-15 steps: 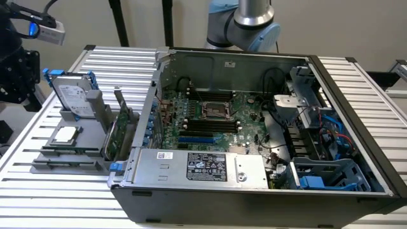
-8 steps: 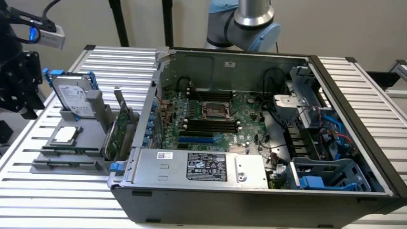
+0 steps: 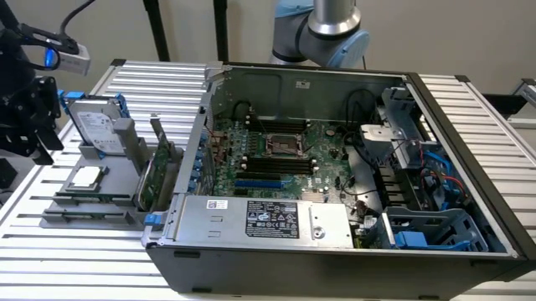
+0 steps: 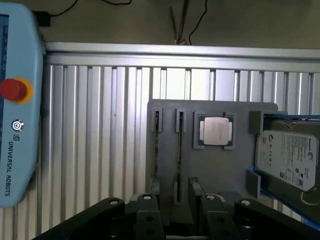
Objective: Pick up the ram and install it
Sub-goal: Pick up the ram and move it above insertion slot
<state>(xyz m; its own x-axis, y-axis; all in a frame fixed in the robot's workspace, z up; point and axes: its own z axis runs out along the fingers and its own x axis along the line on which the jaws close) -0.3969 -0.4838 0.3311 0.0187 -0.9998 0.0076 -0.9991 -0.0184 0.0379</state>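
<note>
Grey plastic makes up the holder [image 4: 235, 170] that lies on the ribbed metal worktop [image 4: 100, 125], at the exterior view's left of the open computer case [image 3: 469, 119]. The ram [image 4: 179, 160] stands on its edge in one of the holder's two narrow slots. From the wrist view it is a thin dark line, and the slot beside it shows a similar line, though I cannot tell whether that is a second stick.

The hand [image 4: 179, 222] hovers over the near end of this slot. Its fingers are spread apart with nothing between them, one on each side of the stick's line and not touching it.

The stick should be light and stiff but fragile. Its flat faces carry chips and its lower edge carries contacts, so the safest hold is probably across the two faces near the top edge and at mid-length, so that it does not tip.

The holder also carries a square processor [image 4: 215, 131] lying flat, a hard drive [image 4: 287, 160] in a blue frame, and a green expansion card [image 3: 159, 169] standing upright nearest the case. Inside the case lie the motherboard [image 3: 289, 141] and a power supply [image 3: 260, 219]. The long black slots [image 3: 277, 164] on the board look empty, so the ram is not yet installed.
</note>
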